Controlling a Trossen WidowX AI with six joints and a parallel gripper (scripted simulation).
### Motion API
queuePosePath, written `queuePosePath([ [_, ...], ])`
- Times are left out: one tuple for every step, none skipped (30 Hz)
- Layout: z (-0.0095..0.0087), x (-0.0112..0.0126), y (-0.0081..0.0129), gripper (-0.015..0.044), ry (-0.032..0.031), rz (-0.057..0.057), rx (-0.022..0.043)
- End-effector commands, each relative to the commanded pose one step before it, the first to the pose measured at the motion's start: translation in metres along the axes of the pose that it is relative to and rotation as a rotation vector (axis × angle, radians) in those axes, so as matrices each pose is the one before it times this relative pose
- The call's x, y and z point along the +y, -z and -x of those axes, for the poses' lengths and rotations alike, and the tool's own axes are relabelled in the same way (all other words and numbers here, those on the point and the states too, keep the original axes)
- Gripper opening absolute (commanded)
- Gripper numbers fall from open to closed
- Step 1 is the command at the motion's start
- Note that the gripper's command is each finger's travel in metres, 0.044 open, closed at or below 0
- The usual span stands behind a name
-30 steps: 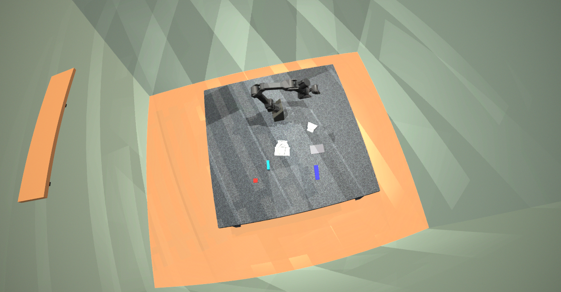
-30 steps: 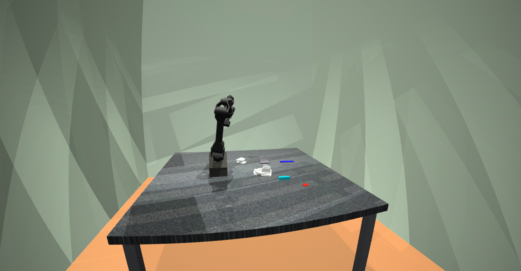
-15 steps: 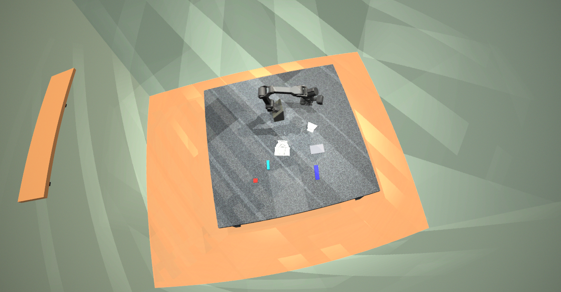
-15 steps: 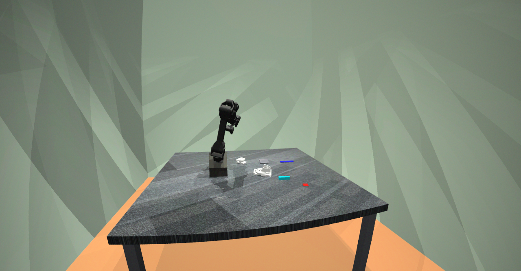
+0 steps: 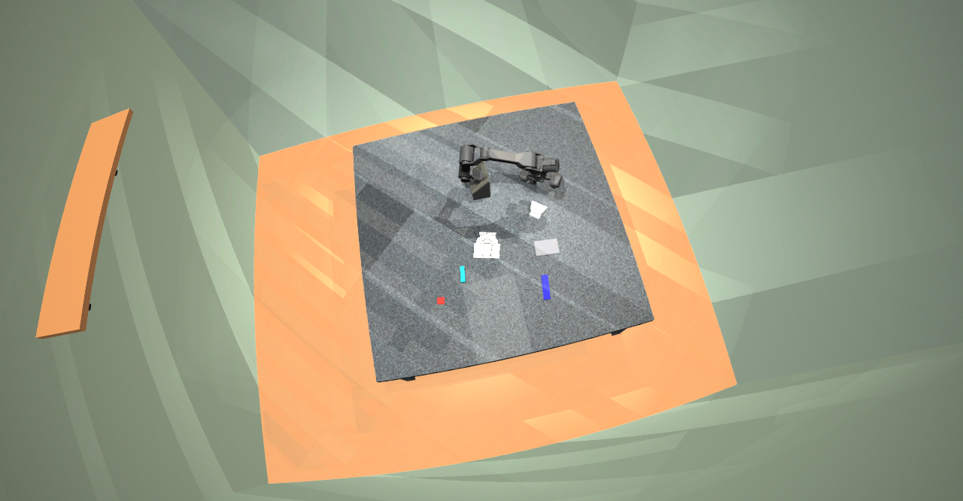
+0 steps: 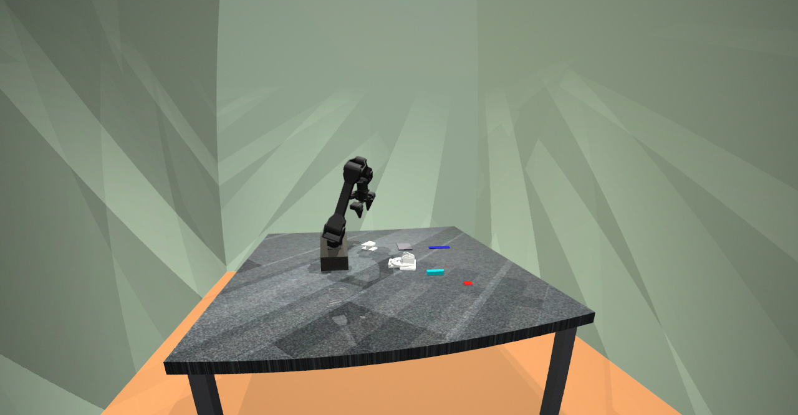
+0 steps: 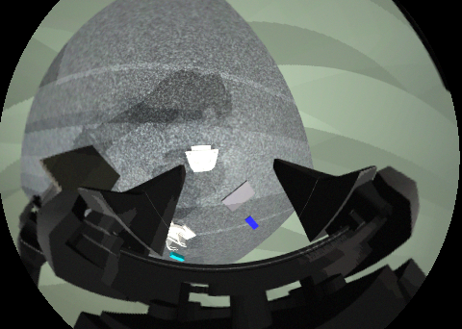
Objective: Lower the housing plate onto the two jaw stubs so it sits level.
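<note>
A small white part [image 5: 537,209] [image 6: 368,245] [image 7: 202,159], which looks like the housing plate, sits on the table on the robot's side, apart from the white assembly. The white assembly [image 5: 486,246] [image 6: 402,262] [image 7: 182,234] stands near the middle of the table. Its jaws, pins and stubs are too small to tell apart. My gripper [image 5: 542,183] [image 6: 364,212] [image 7: 230,166] is open and empty, high above the table. It points down, and the small white part shows between and beyond its fingers in the wrist view.
A grey slab [image 5: 545,247] [image 6: 404,246] [image 7: 239,195] and a blue bar [image 5: 545,287] [image 6: 439,247] [image 7: 251,222] lie beside the assembly. A cyan block [image 5: 462,274] [image 6: 435,271] [image 7: 177,257] and a red block [image 5: 441,301] [image 6: 467,282] lie beyond it from the robot base [image 5: 481,189] [image 6: 334,262].
</note>
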State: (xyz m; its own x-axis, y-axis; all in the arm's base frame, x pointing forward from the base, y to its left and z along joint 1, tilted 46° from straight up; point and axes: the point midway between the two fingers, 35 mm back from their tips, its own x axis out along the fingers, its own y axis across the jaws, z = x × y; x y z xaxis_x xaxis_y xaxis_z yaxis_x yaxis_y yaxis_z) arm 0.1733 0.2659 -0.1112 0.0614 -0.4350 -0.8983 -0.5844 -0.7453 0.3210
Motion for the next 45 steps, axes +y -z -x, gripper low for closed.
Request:
queuePosePath([
  [-0.01526, 0.00287, 0.00878, 0.044, -0.05417, -0.0231, 0.03262],
  [-0.00473, 0.00103, 0.0022, 0.044, -0.01655, -0.0054, 0.0079],
  [-0.00474, 0.00101, 0.00214, 0.044, -0.01655, -0.0052, 0.00787],
  [-0.00477, 0.001, 0.0021, 0.044, -0.0166, -0.005, 0.00786],
  [-0.00478, 0.00099, 0.00204, 0.044, -0.01659, -0.0048, 0.00782],
  [-0.00479, 0.00097, 0.00198, 0.044, -0.01658, -0.0047, 0.00779],
  [-0.0048, 0.00096, 0.00193, 0.044, -0.01657, -0.0045, 0.00775],
  [-0.0048, 0.00094, 0.00187, 0.044, -0.01655, -0.0043, 0.00772],
  [-0.00481, 0.00093, 0.00181, 0.044, -0.01653, -0.0041, 0.00769],
  [-0.00482, 0.00091, 0.00176, 0.044, -0.01651, -0.0039, 0.00765],
  [-0.00482, 0.0009, 0.0017, 0.044, -0.01649, -0.0037, 0.00762],
  [-0.00483, 0.00088, 0.00164, 0.044, -0.01646, -0.0035, 0.00759],
  [-0.00486, 0.00087, 0.00159, 0.044, -0.01652, -0.0033, 0.0076],
  [-0.00489, 0.00086, 0.00154, 0.044, -0.01659, -0.0032, 0.00761],
  [-0.00384, 0.00066, 0.00116, 0.044, -0.013, -0.0023, 0.00595],
  [-0.00231, 0.00039, 0.00068, 0.044, -0.00779, -0.0013, 0.00356],
  [-0.00077, 0.00013, 0.00022, 0.044, -0.00259, -0.0004, 0.00118],
  [0.0, 0.0, 0.0, 0.044, 0.0, 0.0, 0.0],
  [-0.00165, 0.00001, 0.00002, 0.044, -0.00002, 0.0, 0.00006],
  [-0.00494, 0.00008, 0.00005, 0.044, -0.00008, -0.0001, 0.00018],
  [-0.00818, 0.00032, 0.00008, 0.044, -0.00019, -0.0002, 0.00034],
  [-0.01031, 0.00074, 0.00008, 0.044, -0.00033, -0.0002, 0.00048],
  [-0.00803, 0.00084, 0.00005, 0.044, -0.00034, -0.0002, 0.00041],
  [-0.00478, 0.00061, 0.00002, 0.044, -0.00024, -0.0001, 0.00026],
  [-0.00159, 0.00022, 0.00001, 0.044, -0.00008, 0.0, 0.00009],
  [0.0, 0.0, 0.0, 0.044, 0.0, 0.0, 0.0],
  [0.0, 0.0, 0.0, 0.044, 0.0, 0.0, 0.0],
  [0.0, 0.0, 0.0, 0.044, 0.0, 0.0, 0.0],
  [0.0, 0.0, 0.0, 0.044, 0.0, 0.0, 0.0],
  [0.0, 0.0, 0.0, 0.044, 0.0, 0.0, 0.0],
  [0.0, 0.0, 0.0, 0.044, 0.0, 0.0, 0.0],
  [0.0, 0.0, 0.0, 0.044, 0.0, 0.0, 0.0],
  [0.0, 0.0, 0.0, 0.044, 0.0, 0.0, 0.0],
  [0.0, 0.0, 0.0, 0.044, 0.0, 0.0, 0.0],
  [0.0, 0.0, 0.0, 0.044, 0.0, 0.0, 0.0],
  [0.0, 0.0, 0.0, 0.044, 0.0, 0.0, 0.0],
  [0.0, 0.0, 0.0, 0.044, 0.0, 0.0, 0.0],
  [0.0, 0.0, 0.0, 0.044, 0.0, 0.0, 0.0],
  [0.0, 0.0, 0.0, 0.044, 0.0, 0.0, 0.0],
  [0.0, 0.0, 0.0, 0.044, 0.0, 0.0, 0.0],
  [0.0, 0.0, 0.0, 0.044, 0.0, 0.0, 0.0],
  [0.0, 0.0, 0.0, 0.044, 0.0, 0.0, 0.0],
  [0.0, 0.0, 0.0, 0.044, 0.0, 0.0, 0.0],
  [0.0, 0.0, 0.0, 0.044, 0.0, 0.0, 0.0],
  [0.0, 0.0, 0.0, 0.044, 0.0, 0.0, 0.0],
])
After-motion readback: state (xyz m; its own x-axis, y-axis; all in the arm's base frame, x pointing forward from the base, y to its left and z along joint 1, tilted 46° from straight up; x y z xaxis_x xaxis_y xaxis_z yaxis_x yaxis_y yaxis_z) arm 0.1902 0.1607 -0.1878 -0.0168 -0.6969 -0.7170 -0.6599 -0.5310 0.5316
